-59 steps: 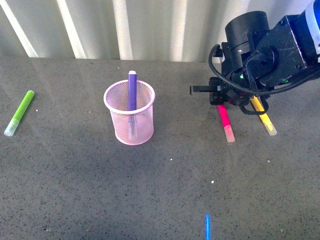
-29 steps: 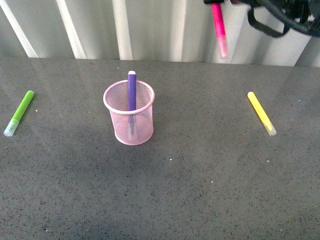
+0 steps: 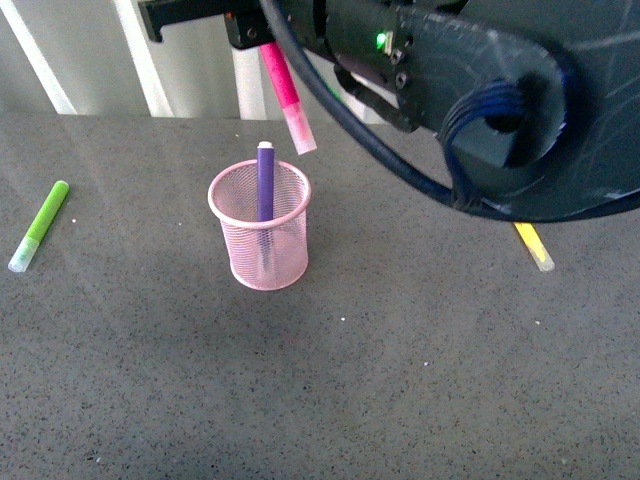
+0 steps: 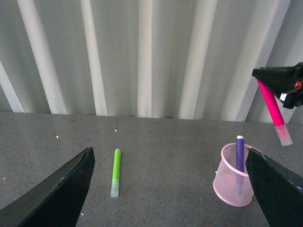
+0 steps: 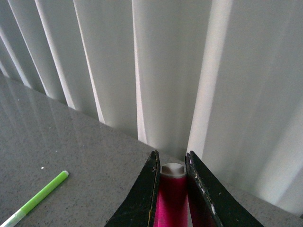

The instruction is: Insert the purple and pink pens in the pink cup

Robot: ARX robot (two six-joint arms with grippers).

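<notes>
The pink cup (image 3: 258,240) stands on the grey table with the purple pen (image 3: 265,182) upright inside it. My right gripper (image 3: 262,40) is shut on the pink pen (image 3: 285,95) and holds it in the air, tilted, clear cap down, just above and behind the cup's right rim. In the right wrist view the pink pen (image 5: 173,198) sits pinched between the jaws. In the left wrist view my left gripper (image 4: 170,189) is open and empty, with the cup (image 4: 234,176), purple pen (image 4: 240,152) and held pink pen (image 4: 273,111) off to one side.
A lime-green marker (image 3: 39,225) lies at the table's left, also in the left wrist view (image 4: 115,172) and right wrist view (image 5: 33,201). A yellow marker (image 3: 534,247) lies at the right, partly hidden by my right arm (image 3: 470,90). A white ribbed wall stands behind.
My right gripper lifted the pink pen off the table and carried it left, from beside the yellow marker to above the cup. The arm now fills the upper right.
</notes>
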